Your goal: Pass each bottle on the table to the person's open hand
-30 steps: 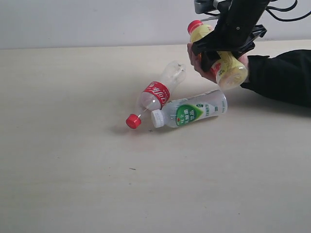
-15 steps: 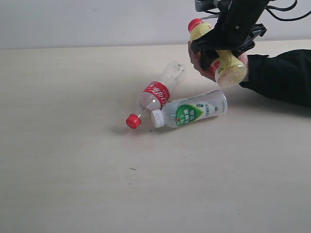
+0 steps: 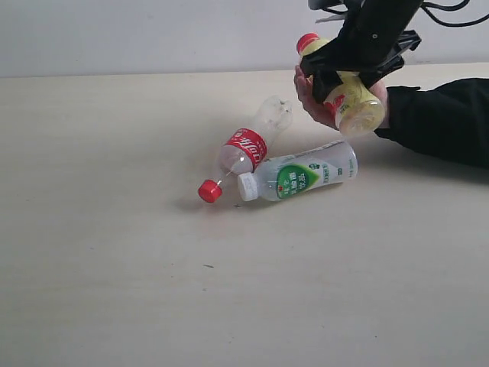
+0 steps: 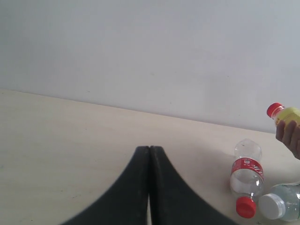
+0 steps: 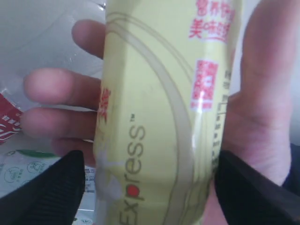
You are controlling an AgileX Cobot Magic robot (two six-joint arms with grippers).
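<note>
**Exterior view.** Wide pale counter [image 3: 114, 229] with three bottles in sight. At far right, raised off the counter, yellow-wrapped bottle [image 3: 357, 111] lying tilted across the person's open hand [image 3: 307, 95], red cap at the upper end, black sleeve [image 3: 443, 118] behind the wrist. Reaching down over it, the right tool [image 3: 348, 82], one dark finger on each side of the wrapper. Near mid-counter, red-label bottle [image 3: 246, 149] on its side, red cap at the near end. Just beside it, green-label bottle [image 3: 299, 176], also on its side, white cap close to the red-label bottle's neck; touching or merely adjacent, not to be told.

**Right wrist view.** Close on the yellow-wrapped bottle [image 5: 159, 93], cradled in the person's open hand [image 5: 262, 117], bare fingers behind it. Jaws of the right tool [image 5: 150, 187] spread apart, one pad parted from the wrapper by a narrow gap, the other right at the wrapper's edge; no clamping evident.

**Left wrist view.** Jaws of the left tool [image 4: 149, 151] pressed together, nothing between them, seen against the counter and well apart from the red-label bottle [image 4: 247, 171], green-label bottle [image 4: 281, 201] and yellow-wrapped bottle [image 4: 288, 114].
</note>
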